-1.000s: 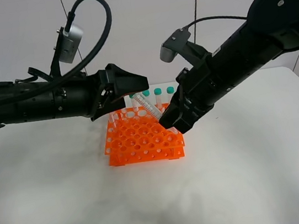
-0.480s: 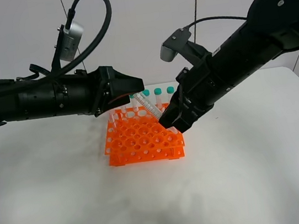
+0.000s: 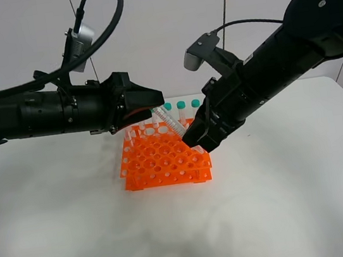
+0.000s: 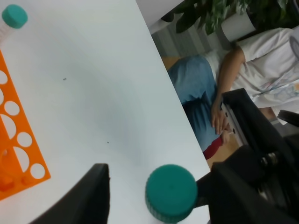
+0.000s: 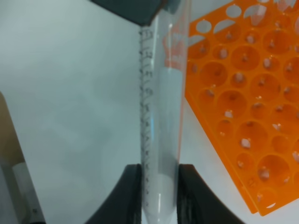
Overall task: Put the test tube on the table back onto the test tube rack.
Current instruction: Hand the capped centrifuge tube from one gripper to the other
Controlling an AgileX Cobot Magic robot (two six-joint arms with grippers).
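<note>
White bench bears the test tube rack. Right claw pinches the test tube; left claw flanks its cap, grip unclear.

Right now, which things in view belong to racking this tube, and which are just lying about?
In the job: test tube, held tilted above the test tube rack; right gripper, shut on its pointed end; left gripper, around its teal cap.
Just about: other capped tubes standing in the rack's back row; seated person and potted plant beyond the table.
</note>
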